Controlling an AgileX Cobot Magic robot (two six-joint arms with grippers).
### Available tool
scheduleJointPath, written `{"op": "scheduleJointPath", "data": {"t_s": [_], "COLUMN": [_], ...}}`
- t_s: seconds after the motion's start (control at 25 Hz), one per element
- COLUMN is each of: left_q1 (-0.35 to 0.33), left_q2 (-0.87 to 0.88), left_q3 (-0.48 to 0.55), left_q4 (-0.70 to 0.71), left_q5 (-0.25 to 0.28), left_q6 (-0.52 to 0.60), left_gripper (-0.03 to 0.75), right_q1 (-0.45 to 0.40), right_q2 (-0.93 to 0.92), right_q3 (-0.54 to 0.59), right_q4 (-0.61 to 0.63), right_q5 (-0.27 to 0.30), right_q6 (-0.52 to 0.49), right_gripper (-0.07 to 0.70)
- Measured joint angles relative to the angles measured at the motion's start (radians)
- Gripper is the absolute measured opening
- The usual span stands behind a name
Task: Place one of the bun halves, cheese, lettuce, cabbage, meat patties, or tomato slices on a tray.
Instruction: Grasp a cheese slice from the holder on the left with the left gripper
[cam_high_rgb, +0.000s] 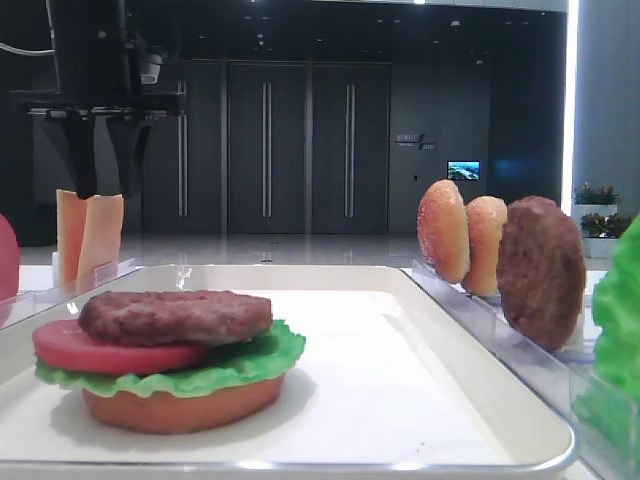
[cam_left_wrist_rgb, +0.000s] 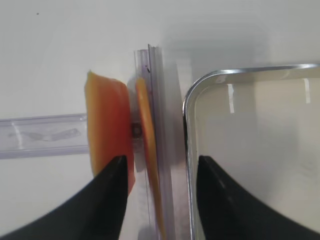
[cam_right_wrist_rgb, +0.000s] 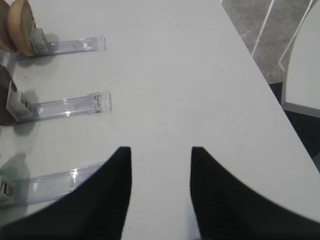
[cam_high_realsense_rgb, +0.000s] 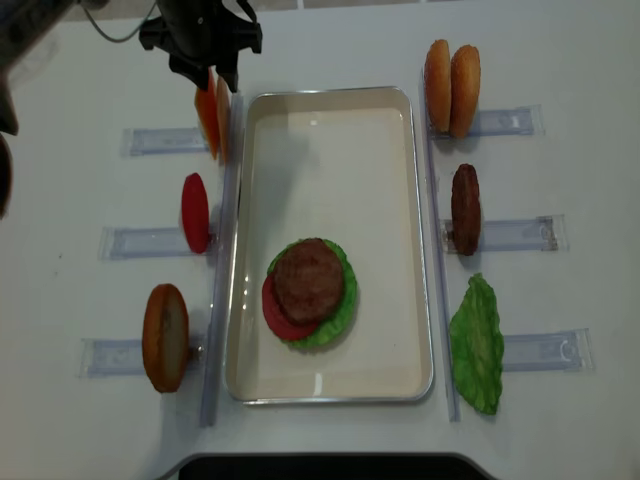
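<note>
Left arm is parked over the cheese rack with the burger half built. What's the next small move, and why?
Probably lower the left gripper straight down and close on a cheese slice. Its jaws stand open above the two upright slices in the rack, holding nothing, and one slice sits in the gap between the fingers. The stack on the tray already ends in a meat patty, so cheese fits next.

Left gripper (cam_high_rgb: 100, 165): matte black housing with two tapered black fingers (cam_high_rgb: 80, 155), a grey cable trailing above the cheese (cam_high_rgb: 88, 232). Right gripper (cam_right_wrist_rgb: 160, 195): two broad black fingers with finely ribbed inner pads (cam_right_wrist_rgb: 112, 200).
</note>
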Motion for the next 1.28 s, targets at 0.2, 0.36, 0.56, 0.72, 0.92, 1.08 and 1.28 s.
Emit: {"op": "scheduleJointPath", "data": {"t_s": [0.2, 0.36, 0.56, 0.72, 0.92, 1.08, 1.28], "left_q1": [0.000, 0.000, 0.000, 0.000, 0.000, 0.000, 0.000], "left_q2": [0.031, 0.040, 0.040, 0.040, 0.040, 0.040, 0.040], "left_q3": [0.000, 0.000, -0.001, -0.001, -0.001, -0.001, -0.001], "left_q4": [0.013, 0.025, 0.028, 0.028, 0.028, 0.028, 0.028], "left_q5": [-0.007, -0.017, -0.020, -0.020, -0.021, -0.021, -0.021], "left_q6": [0.000, 0.000, 0.000, 0.000, 0.000, 0.000, 0.000], "left_gripper": [0.348, 0.349, 0.349, 0.349, 0.349, 0.349, 0.332], "right_q1": [0.000, 0.000, 0.000, 0.000, 0.000, 0.000, 0.000], "right_q2": [0.000, 0.000, 0.000, 0.000, 0.000, 0.000, 0.000], "right_q3": [0.000, 0.000, 0.000, 0.000, 0.000, 0.000, 0.000], "right_q4": [0.000, 0.000, 0.000, 0.000, 0.000, 0.000, 0.000], "right_q5": [0.000, 0.000, 0.000, 0.000, 0.000, 0.000, 0.000], "right_q6": [0.000, 0.000, 0.000, 0.000, 0.000, 0.000, 0.000], "right_gripper": [0.274, 0.274, 0.274, 0.274, 0.274, 0.274, 0.274]}}
